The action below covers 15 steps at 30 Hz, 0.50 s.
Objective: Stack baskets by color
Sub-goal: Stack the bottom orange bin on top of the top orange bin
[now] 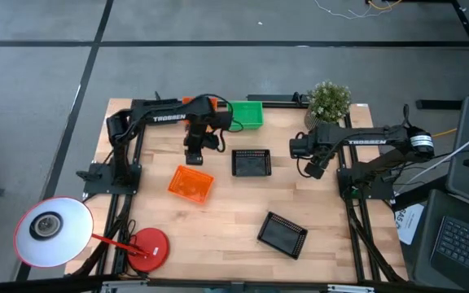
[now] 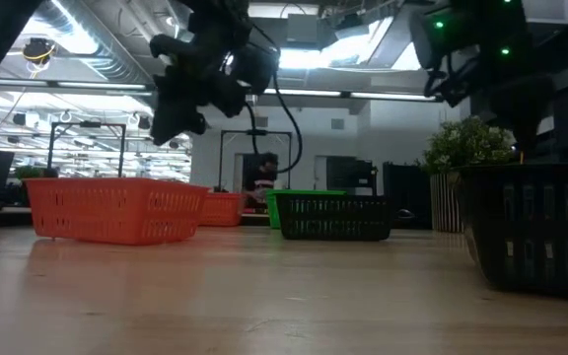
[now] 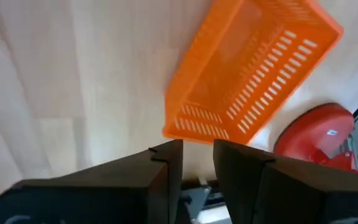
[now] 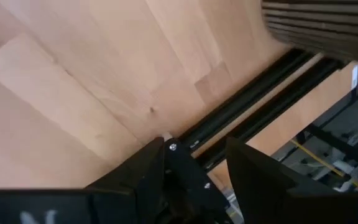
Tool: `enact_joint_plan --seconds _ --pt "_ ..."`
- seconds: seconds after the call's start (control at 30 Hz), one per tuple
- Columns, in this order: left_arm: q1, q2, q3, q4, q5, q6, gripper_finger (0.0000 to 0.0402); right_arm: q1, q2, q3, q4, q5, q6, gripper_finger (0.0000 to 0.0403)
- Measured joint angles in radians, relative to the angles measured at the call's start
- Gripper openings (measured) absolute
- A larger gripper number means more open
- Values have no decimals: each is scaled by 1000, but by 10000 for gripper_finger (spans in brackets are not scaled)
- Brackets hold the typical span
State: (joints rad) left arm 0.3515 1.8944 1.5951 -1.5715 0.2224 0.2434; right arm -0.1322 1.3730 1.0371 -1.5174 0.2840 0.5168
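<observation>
An orange basket [image 1: 190, 183] [image 3: 253, 68] sits flat on its bottom on the wooden table, left of centre. My left gripper [image 1: 193, 155] [image 3: 197, 152] hovers above the table just beyond the basket's far side, pointing steeply down, open with a narrow gap and nothing in it. A second orange basket [image 1: 210, 103] and a green basket [image 1: 247, 114] stand at the far edge, the orange one partly hidden by my left arm. One black basket [image 1: 251, 163] sits at the centre, another [image 1: 282, 234] near the front. My right gripper [image 1: 306, 163] [image 4: 194, 149] hangs open over bare wood to the right of the centre black basket.
A potted plant [image 1: 330, 102] stands at the far right corner. A white lamp [image 1: 54, 232] with a round red base [image 1: 146, 248] sits at the near left corner. Bare wood lies between the baskets and along the near edge.
</observation>
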Motion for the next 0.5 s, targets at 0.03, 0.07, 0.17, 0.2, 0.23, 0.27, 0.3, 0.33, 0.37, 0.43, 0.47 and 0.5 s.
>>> enact_joint_plan --seconds 0.03,0.07,0.17,0.2,0.23,0.27,0.3,0.33,0.37,0.43,0.47,0.5 --pt "-8 -13 -19 7 1 -8 81 0 -15 -18 6 -2 12 174" --pt "-17 -27 -34 23 4 -20 81 0 -31 -35 11 -6 29 174" --pt "-48 -83 -104 68 6 -63 81 0 -75 -81 16 -42 59 174" --pt "-62 -107 -132 102 5 -80 81 0 -88 -93 23 -56 65 174" --pt "-74 -137 -165 144 5 -100 81 0 -99 -105 31 -63 76 174" --pt "-85 -171 -204 193 5 -117 81 0 -109 -115 38 -69 83 174" --pt "-97 -207 -242 246 3 -133 81 0 -117 -123 45 -69 87 174" --pt "-113 -240 -284 308 1 -142 81 0 -126 -131 57 -69 92 174" --pt "-127 -270 -325 377 -9 -148 81 0 -132 -135 69 -69 100 174" --pt "-152 -326 -406 509 -57 -155 81 0 -140 -142 91 -69 104 174" --pt "-163 -345 -435 556 -88 -155 81 0 -143 -142 101 -69 104 174" --pt "-175 -365 -466 612 -127 -155 81 0 -144 -142 115 -69 104 174"
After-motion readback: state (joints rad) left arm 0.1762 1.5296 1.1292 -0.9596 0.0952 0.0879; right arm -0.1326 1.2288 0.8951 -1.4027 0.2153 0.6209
